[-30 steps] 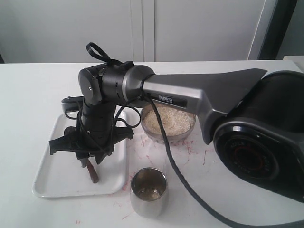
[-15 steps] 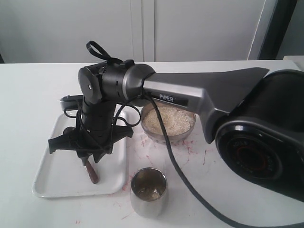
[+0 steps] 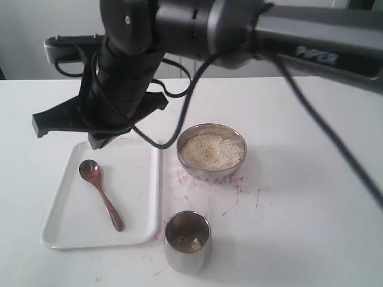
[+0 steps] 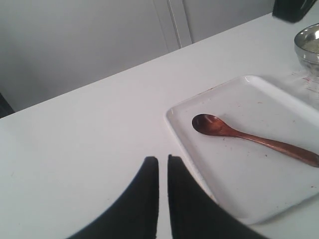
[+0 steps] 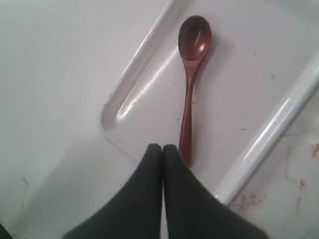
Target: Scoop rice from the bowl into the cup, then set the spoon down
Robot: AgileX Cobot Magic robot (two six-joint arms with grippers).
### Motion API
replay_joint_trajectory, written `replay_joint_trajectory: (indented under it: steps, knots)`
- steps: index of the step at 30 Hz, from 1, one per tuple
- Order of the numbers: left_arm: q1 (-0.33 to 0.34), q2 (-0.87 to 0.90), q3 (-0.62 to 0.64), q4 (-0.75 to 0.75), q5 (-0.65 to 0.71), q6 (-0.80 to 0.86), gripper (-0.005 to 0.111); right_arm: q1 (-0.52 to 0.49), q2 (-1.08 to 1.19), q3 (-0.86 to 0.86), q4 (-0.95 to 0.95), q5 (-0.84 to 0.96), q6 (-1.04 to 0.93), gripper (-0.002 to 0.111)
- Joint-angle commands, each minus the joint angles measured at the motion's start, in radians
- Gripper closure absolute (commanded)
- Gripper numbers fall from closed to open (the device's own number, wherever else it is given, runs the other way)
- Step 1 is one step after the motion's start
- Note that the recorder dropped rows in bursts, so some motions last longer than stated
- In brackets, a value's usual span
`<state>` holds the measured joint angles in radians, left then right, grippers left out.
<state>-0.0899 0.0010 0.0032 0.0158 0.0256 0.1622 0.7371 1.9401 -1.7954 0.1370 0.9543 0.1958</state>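
Note:
The dark wooden spoon (image 3: 105, 200) lies flat on the white tray (image 3: 66, 218), its round end toward the back. My right gripper (image 5: 162, 147) hangs above it, shut and holding nothing; in the right wrist view the spoon (image 5: 188, 99) lies just past the fingertips. The steel bowl (image 3: 210, 174) holds the rice (image 3: 211, 150) to the right of the tray. In front of it stands the steel cup (image 3: 187, 258) with a little rice at its bottom. My left gripper (image 4: 163, 159) hovers over bare table beside the tray (image 4: 259, 184), slightly open and empty, with the spoon (image 4: 234, 133) ahead of it.
My right arm (image 3: 239, 27) stretches across the top of the exterior view, high over the table. Reddish smears (image 3: 233, 191) mark the white tabletop around the bowl and cup. A pale cabinet wall stands behind the table.
My right arm has risen from low over the tray to high above it. The spoon stays lying on the tray where the gripper was.

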Motion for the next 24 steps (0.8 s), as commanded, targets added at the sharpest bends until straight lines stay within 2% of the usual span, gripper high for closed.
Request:
replay_joint_trajectory:
  steps: [1, 14, 24]
  knots:
    - [-0.003, -0.001, -0.003, -0.007, -0.006, -0.001, 0.092, 0.001, -0.171, 0.143, -0.062, -0.085, -0.014, 0.108]
    - [-0.003, -0.001, -0.003, -0.007, -0.006, -0.001, 0.092, 0.001, -0.679, 0.609, -0.062, -0.349, -0.014, 0.108]
    - [-0.003, -0.001, -0.003, -0.007, -0.006, -0.001, 0.092, 0.001, -0.984, 0.835, -0.062, -0.506, -0.014, 0.108]
